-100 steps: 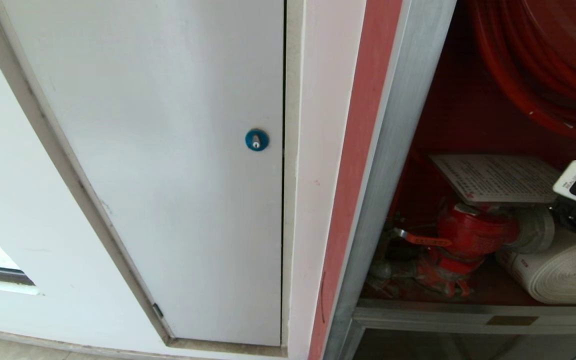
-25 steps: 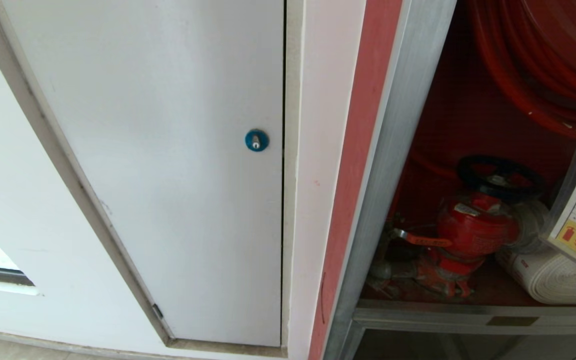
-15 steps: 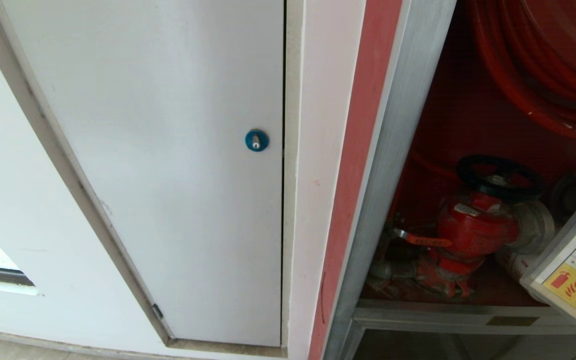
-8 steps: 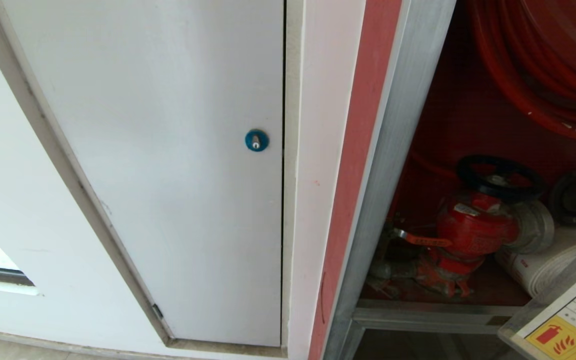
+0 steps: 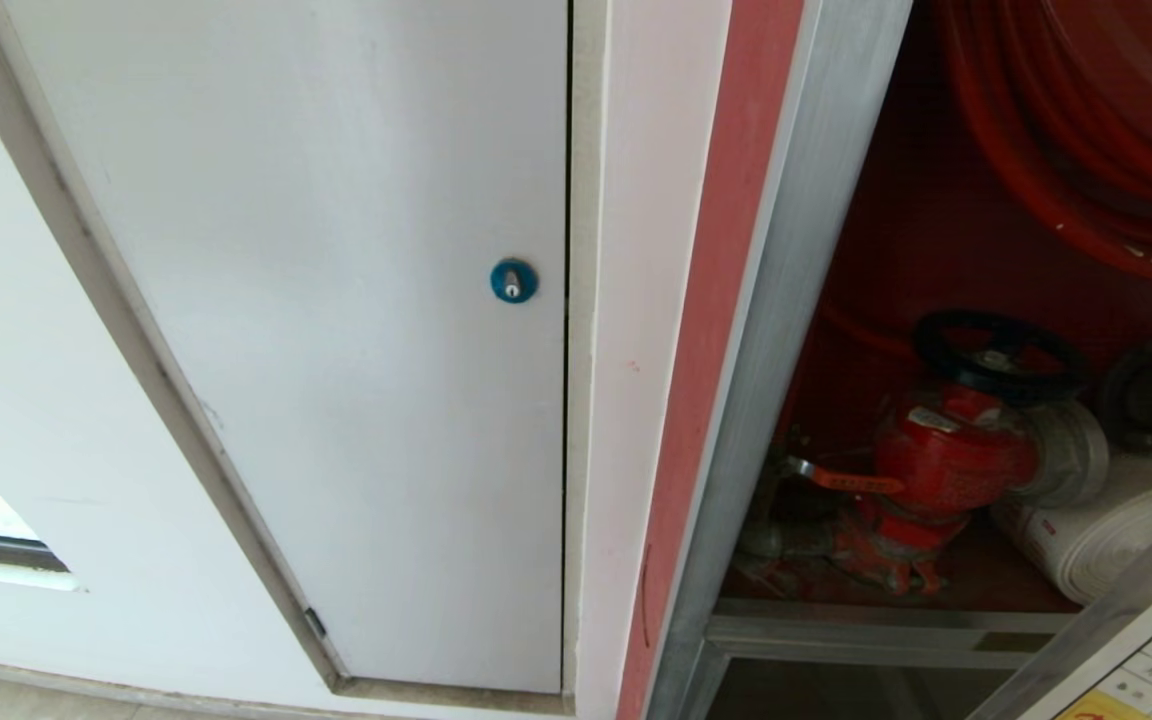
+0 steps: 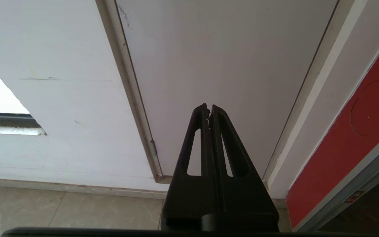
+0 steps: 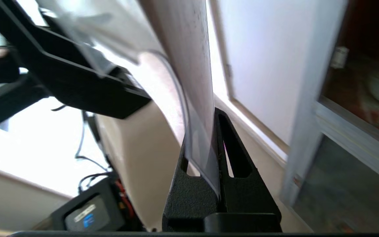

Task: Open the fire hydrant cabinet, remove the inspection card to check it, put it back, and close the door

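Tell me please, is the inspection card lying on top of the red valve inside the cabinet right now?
No, the valve's black handwheel is bare, and the inspection card is clamped in the right gripper.

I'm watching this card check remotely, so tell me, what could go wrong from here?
1. The right gripper pinches only a narrow edge of the inspection card; the sheet bows above it and might slip out.
2. Only a corner of the card shows in the head view, so checking it from there may fail.
3. Returning it, the card could snag on the black valve handwheel or the fire hydrant cabinet frame.
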